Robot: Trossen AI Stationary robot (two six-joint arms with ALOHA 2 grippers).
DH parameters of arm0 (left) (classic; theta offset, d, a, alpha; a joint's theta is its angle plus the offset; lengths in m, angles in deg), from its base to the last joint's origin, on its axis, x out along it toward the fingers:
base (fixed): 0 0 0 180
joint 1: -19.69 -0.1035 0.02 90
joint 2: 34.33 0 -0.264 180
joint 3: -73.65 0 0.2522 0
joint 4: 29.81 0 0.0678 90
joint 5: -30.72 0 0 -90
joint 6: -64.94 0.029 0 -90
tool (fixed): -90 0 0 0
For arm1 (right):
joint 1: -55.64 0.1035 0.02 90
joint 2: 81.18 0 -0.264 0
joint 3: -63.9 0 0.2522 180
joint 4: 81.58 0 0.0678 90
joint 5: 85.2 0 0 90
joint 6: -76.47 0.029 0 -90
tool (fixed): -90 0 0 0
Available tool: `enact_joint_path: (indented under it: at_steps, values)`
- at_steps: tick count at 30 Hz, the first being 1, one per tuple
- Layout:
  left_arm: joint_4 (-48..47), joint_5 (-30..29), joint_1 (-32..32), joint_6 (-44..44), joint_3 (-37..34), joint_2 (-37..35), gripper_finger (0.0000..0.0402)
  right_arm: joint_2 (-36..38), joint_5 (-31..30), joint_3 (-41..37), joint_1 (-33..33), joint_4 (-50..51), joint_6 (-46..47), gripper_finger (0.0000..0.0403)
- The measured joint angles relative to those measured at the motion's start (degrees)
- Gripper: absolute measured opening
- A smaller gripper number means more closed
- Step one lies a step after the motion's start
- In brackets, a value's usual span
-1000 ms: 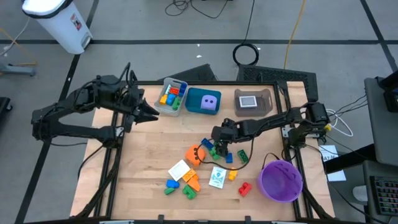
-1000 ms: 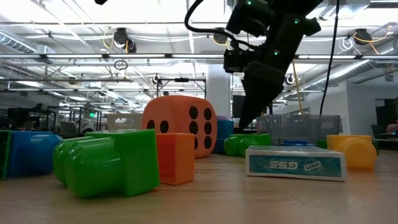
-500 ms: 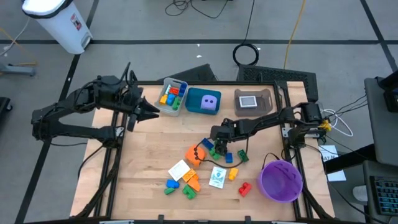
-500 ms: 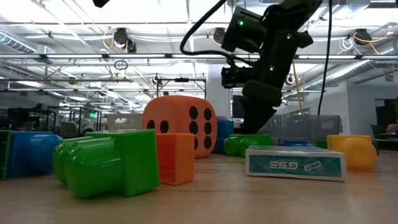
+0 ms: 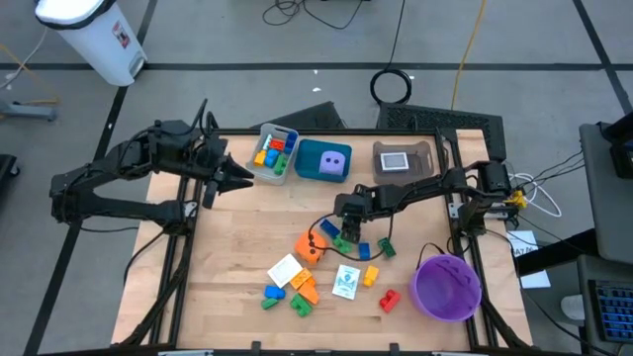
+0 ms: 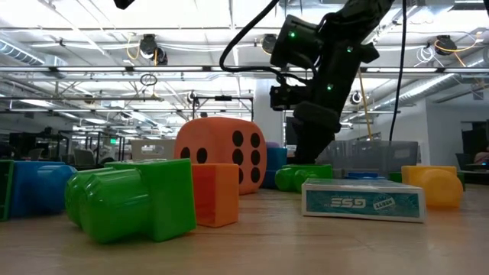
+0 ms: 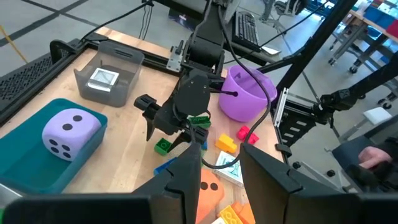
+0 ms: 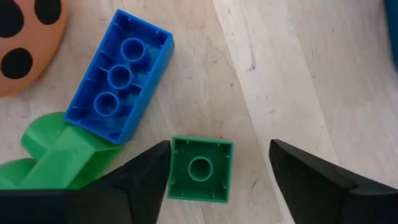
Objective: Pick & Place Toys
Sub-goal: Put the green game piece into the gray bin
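Green brick (image 8: 199,169) upturned (hollow showing), blue brick (image 8: 119,75) near

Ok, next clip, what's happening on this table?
A two-armed robot is sorting toys on a wooden table. The right gripper is down in the middle of the pile with its fingers either side of a small green brick, one finger at its edge, the other still off it, so the brick isn't gripped yet. A blue brick and an orange die lie close by. The left gripper hovers near the grey tray of bricks, holding nothing visible.
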Motion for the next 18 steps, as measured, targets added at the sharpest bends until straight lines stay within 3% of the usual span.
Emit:
enact_joint_path:
  at_steps: [18]
  values:
    - [0.0,0.0,0.0,-0.1,0.0,0.0,0.0118,0.0,0.0,0.0,0.0,2.5,-0.9,0.0169]
